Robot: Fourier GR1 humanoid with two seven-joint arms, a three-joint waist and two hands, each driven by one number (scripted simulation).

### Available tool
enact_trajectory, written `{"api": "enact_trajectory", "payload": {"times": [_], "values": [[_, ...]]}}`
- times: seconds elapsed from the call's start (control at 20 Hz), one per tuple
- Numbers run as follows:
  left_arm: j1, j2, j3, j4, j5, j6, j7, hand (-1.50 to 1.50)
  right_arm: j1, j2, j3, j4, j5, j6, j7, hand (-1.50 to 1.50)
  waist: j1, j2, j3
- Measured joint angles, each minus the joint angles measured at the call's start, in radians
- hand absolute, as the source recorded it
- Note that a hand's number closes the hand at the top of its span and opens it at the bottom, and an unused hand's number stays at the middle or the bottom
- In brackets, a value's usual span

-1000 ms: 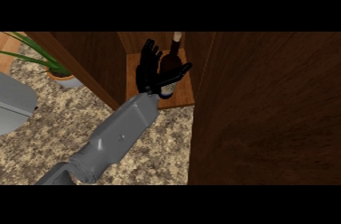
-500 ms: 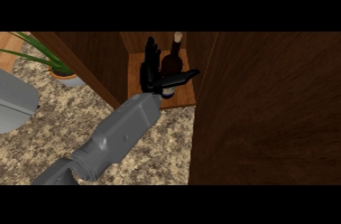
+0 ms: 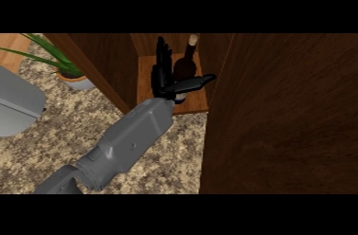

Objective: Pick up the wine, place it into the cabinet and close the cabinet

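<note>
A dark wine bottle (image 3: 186, 64) with a pale cork stands upright on the wooden floor of the open cabinet (image 3: 196, 104). My left hand (image 3: 166, 81) is inside the cabinet just left of the bottle. Its fingers are straight and point away from me, and the thumb sticks out to the right across the front of the bottle's base. The hand is open and not curled round the bottle. Whether it still touches the glass is unclear. The right hand does not show.
A large dark wooden door panel (image 3: 280, 125) fills the right side. The cabinet's left wall (image 3: 105, 63) stands beside my forearm. A potted plant (image 3: 70, 73) and a grey appliance (image 3: 17, 106) sit on the speckled counter (image 3: 70, 134) at left.
The hand was already just left of the bottle a moment ago, its fingers straight; it has barely moved since, and the bottle still shows standing on its own in the cabinet.
</note>
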Motion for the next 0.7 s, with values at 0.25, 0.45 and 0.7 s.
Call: {"api": "enact_trajectory", "payload": {"times": [0.25, 0.45, 0.7], "values": [[0.016, 0.000, -0.023, -0.040, 0.027, -0.006, -0.022, -1.50, -0.008, 0.009, 0.019, -0.017, 0.017, -0.023, 0.030, -1.50, 0.013, -0.004, 0.000], [0.047, 0.000, -0.063, -0.092, 0.041, -0.016, -0.036, -1.50, -0.006, 0.011, 0.021, -0.023, 0.024, -0.031, 0.039, -1.50, 0.026, -0.007, 0.000], [0.078, 0.001, -0.105, -0.122, 0.039, -0.038, -0.058, -1.50, -0.004, 0.006, 0.013, -0.029, 0.022, -0.037, 0.054, -1.50, 0.044, -0.011, 0.000]]}}
